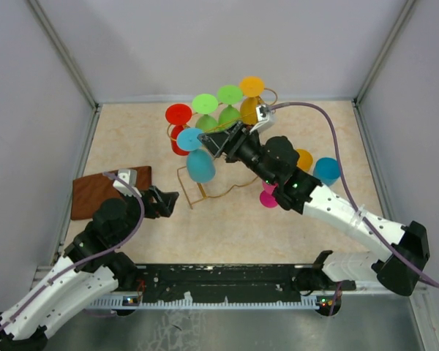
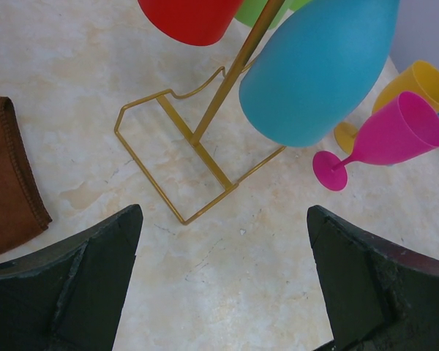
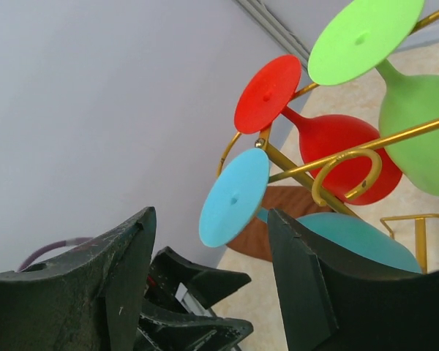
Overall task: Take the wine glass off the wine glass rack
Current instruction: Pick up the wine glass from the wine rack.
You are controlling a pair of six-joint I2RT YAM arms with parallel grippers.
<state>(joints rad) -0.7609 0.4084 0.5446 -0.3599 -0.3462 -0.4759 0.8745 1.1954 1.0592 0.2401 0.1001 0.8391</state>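
Left end effector (image 2: pixel 223 219) spread, right end effector (image 3: pixel 212 216) spread; beige marbled tabletop (image 1: pixel 132 135), grey walls (image 1: pixel 219 44).

A beige, marble-patterned table (image 1: pixel 314 131) carries a brown cloth (image 1: pixel 95 191) just left of the left gripper (image 1: pixel 164 201). The wine glass rack (image 2: pixel 197 144) stands on its gold wire base straight ahead of it. Further right a pink glass (image 2: pixel 395 135) stands upright, with a yellow glass (image 2: pixel 417 84) and a blue glass (image 1: pixel 326 170) beyond.

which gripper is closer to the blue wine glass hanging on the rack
Right. The right gripper is beside the blue wine glass, up at its foot; the left gripper sits well apart, nearer the arm bases.
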